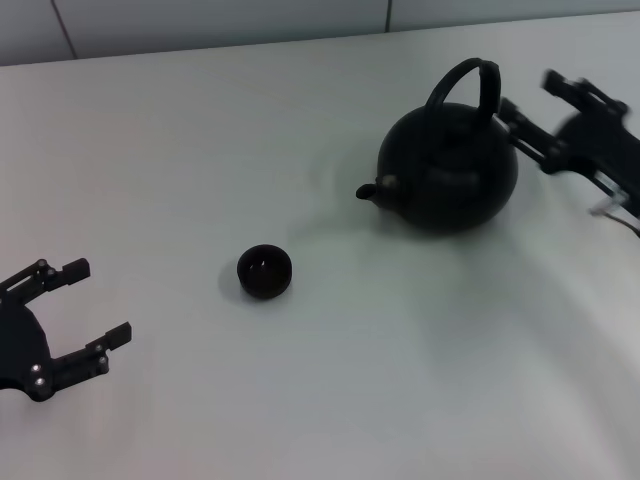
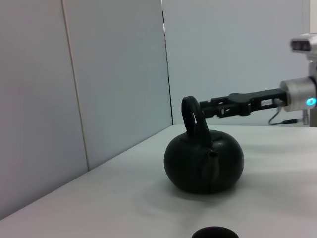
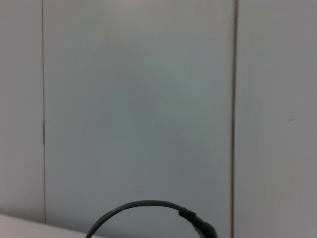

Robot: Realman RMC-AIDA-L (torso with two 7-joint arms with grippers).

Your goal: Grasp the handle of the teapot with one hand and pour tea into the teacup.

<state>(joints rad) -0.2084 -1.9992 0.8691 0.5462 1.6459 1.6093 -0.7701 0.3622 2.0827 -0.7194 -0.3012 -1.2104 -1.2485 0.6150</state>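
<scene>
The matte-black teapot [image 1: 450, 172] stands upright at the back right of the white table, spout toward the teacup. Its arched handle [image 1: 468, 82] loops over the lid. It also shows in the left wrist view [image 2: 192, 115] and as a thin arc in the right wrist view [image 3: 143, 206]. My right gripper [image 1: 530, 100] is open just to the right of the handle at its height, with its fingertips close to it; it also shows in the left wrist view [image 2: 210, 105]. The small black teacup [image 1: 264, 271] sits mid-table, left of the spout. My left gripper [image 1: 92, 305] is open and empty at the front left.
The white table [image 1: 330, 390] runs back to a pale panelled wall [image 1: 200, 25]. The teacup's rim [image 2: 214, 232] just shows in the left wrist view, in front of the teapot [image 2: 204, 161].
</scene>
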